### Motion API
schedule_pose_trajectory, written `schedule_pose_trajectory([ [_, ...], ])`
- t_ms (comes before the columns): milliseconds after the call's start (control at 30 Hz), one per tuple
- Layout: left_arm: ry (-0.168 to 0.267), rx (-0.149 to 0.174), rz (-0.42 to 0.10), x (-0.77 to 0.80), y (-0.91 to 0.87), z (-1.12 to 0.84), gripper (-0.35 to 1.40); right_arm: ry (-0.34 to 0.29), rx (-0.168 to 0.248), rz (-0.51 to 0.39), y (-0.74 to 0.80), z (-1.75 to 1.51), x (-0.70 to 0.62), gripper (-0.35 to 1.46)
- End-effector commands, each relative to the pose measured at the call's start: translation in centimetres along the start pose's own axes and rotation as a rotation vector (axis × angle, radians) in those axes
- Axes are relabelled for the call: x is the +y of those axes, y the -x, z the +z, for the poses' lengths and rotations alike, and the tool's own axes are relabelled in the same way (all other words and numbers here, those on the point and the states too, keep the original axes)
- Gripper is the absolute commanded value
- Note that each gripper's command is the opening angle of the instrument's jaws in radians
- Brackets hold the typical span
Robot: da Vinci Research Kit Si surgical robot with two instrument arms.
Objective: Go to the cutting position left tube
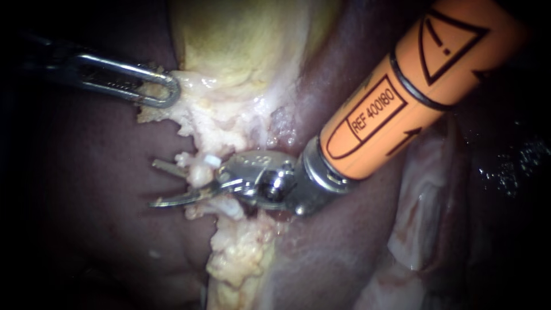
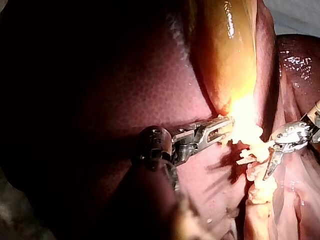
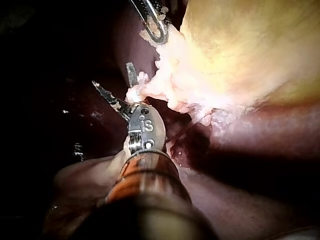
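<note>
Endoscope view: from the left, my left instrument [image 1: 166, 92] reaches in across the dark liver [image 1: 86, 218]. Its looped jaws are clamped on the ragged edge of the pale fatty tissue [image 1: 212, 117] that hangs from the lower edge of the yellow gallbladder [image 1: 247, 40]. The left wrist view shows those jaws lying together, their tips in the same bright tissue.

Below that grip, near the middle of the liver, a short pale tube [image 1: 200, 172] sticks out from the left edge of the fatty strip. I cannot tell from these views whether it is the left tube.

My right instrument [image 1: 154, 183], on an orange shaft coming in from the upper right, ends in two thin blades that point left. They stand apart, one above the tube and one below it, so the tube lies in the gap between them. The right wrist view shows the same: the blades are spread, with the pale stub at their base.

More of the liver lies along the right side, beyond the shaft.
</note>
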Motion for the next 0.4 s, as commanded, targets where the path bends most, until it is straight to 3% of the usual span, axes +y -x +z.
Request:
schedule_pose_trajectory([
  [33,0.000,0.000,0.000,0.00,0.00,0.00,-0.35,0.000,-0.001,0.003,0.01,0.00,0.01,1.43],
  [267,0.000,0.000,0.000,0.00,0.00,0.00,-0.35,0.000,-0.002,0.013,0.03,0.00,0.03,1.43],
  [400,0.000,0.000,0.000,0.00,0.00,0.00,-0.35,0.002,-0.004,0.026,0.12,0.02,0.09,1.43],
])
